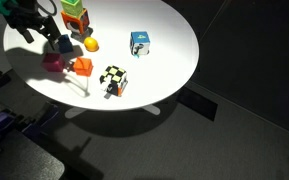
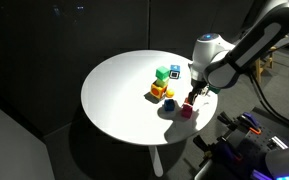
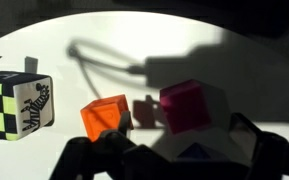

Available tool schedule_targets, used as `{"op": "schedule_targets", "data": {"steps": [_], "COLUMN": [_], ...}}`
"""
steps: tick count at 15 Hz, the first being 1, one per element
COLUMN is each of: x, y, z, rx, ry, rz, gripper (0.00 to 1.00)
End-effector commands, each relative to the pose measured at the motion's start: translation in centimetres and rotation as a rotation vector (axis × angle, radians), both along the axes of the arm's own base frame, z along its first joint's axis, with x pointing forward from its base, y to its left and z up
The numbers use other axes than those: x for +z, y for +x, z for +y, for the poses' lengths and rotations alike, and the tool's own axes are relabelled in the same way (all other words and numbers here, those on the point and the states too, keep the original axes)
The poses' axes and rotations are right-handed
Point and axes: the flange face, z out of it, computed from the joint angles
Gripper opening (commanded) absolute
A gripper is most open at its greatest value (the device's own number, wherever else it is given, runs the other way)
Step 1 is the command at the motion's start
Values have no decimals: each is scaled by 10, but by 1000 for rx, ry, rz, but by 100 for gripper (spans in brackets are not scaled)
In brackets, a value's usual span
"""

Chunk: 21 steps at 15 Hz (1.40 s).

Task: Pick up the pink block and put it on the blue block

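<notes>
The pink block [image 3: 184,105] lies on the white table, beside an orange cube [image 3: 106,115]. It also shows in both exterior views [image 1: 52,62] [image 2: 187,111]. My gripper [image 3: 179,142] is open, its dark fingers spread to either side above the pink block. It hangs well above the table. A dark blue corner, the blue block [image 3: 196,152], shows in shadow between the fingers at the bottom of the wrist view. It seems to lie below the gripper [image 1: 64,46].
A black, yellow and white checkered cube [image 3: 19,105] [image 1: 114,80] stands near the orange cube [image 1: 82,67]. A light blue and white patterned cube [image 1: 140,43], an orange ball [image 1: 91,44] and stacked coloured blocks [image 1: 74,14] lie further in. The table rim [image 1: 44,88] is close.
</notes>
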Motion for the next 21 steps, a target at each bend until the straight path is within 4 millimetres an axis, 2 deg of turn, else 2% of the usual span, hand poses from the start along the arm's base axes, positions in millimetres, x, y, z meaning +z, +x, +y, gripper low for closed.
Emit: {"op": "schedule_targets", "data": {"steps": [1,13,21], "x": [-7,-42,-59], "y": [2,19,17], "z": [0,6,13], "rx": [11,159,250], "ry": [7,39,69], "rz": [2,-11,-11], "gripper": [100,100,100]}}
